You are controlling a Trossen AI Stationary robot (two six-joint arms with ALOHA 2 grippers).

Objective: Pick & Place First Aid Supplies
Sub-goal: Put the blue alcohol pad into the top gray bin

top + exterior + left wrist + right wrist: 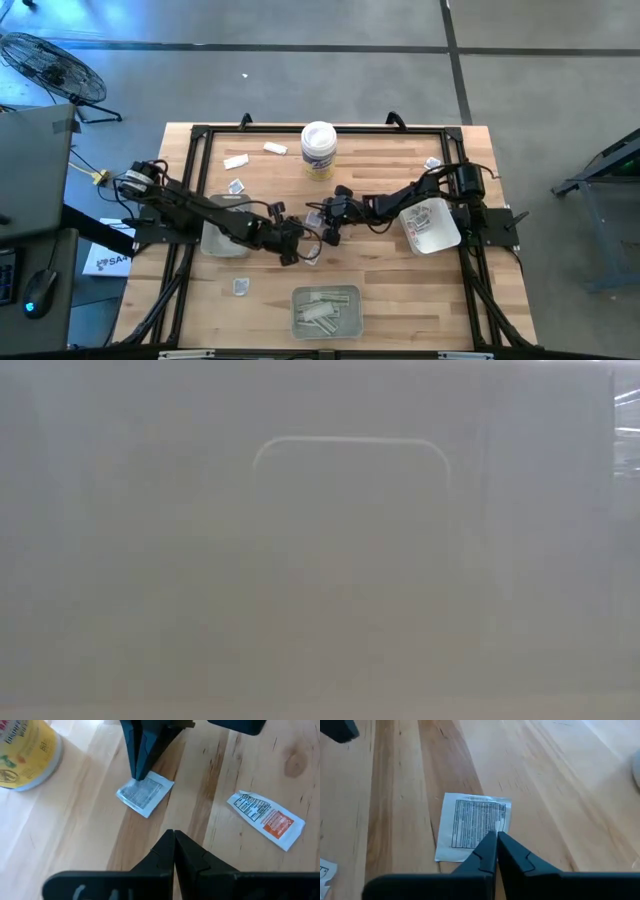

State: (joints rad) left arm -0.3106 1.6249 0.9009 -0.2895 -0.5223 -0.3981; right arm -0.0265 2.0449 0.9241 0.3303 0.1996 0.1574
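A small white packet [475, 822] with fine grey print lies flat on the wooden table [400, 290] near its middle. My right gripper [497, 839] is shut at one edge of it, and the left wrist view shows its fingers [141, 755] slanting down onto the same packet [147, 795]. My left gripper [174, 839] hangs shut just short of that packet and touches nothing. A second packet [266, 817] with orange print lies beside it. In the high view the two grippers [293, 248] [322, 222] meet at the table's middle. My right gripper has its shut fingertips on the packet's edge [492, 831], near one corner [136, 782]. The fingers come slanting down from the table's right side. The packet lies flat on the wood. Whether the edge sits between the tips or under them, I cannot tell.
A white tub [318, 148] with a yellow label stands at the far middle. Translucent trays sit at the left [222, 240], the right [432, 226] and the near middle [325, 310]. Loose packets [236, 160] [241, 286] lie scattered. The low view shows only a grey tray wall [350, 445].
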